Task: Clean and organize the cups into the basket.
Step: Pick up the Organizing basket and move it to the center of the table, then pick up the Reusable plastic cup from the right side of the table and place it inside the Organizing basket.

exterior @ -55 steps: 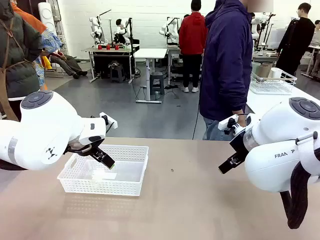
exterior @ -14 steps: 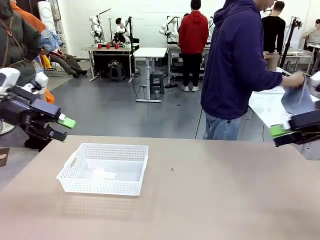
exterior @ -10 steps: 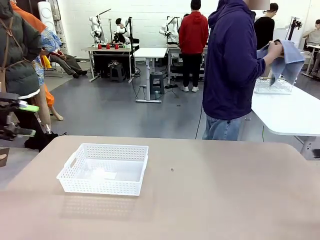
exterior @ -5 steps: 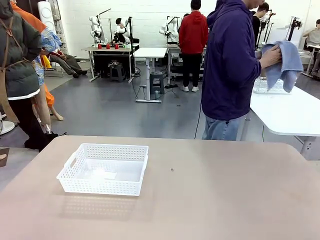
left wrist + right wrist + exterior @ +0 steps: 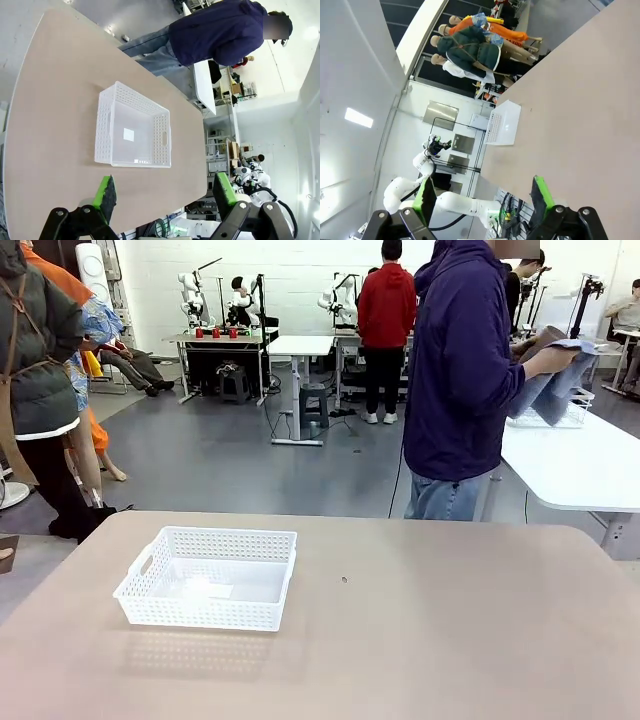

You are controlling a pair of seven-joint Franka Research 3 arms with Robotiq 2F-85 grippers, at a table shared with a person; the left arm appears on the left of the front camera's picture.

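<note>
The white mesh basket (image 5: 200, 613) sits with nothing in it on the left half of the tan table (image 5: 430, 640). At the far side a person in a navy hoodie (image 5: 460, 370) is turned to the right and rubs a blue-grey cloth (image 5: 552, 390) around a tan cup (image 5: 541, 340), which is mostly hidden. In the left wrist view my left gripper (image 5: 165, 190) hangs open high up, with the basket (image 5: 131, 159) some way ahead. From off to the side, my right gripper (image 5: 483, 195) stands open, with the basket (image 5: 496, 127) far off.
A white table (image 5: 580, 470) stands behind at the right and carries a white wire rack (image 5: 565, 412). Other people stand in the room beyond. A small dark speck (image 5: 344, 580) lies mid-table, and a white label (image 5: 208, 591) marks the basket floor.
My left gripper has drawn back out of the front view's left edge. The person has lowered the cloth and works it around the cup. The basket has not moved.
</note>
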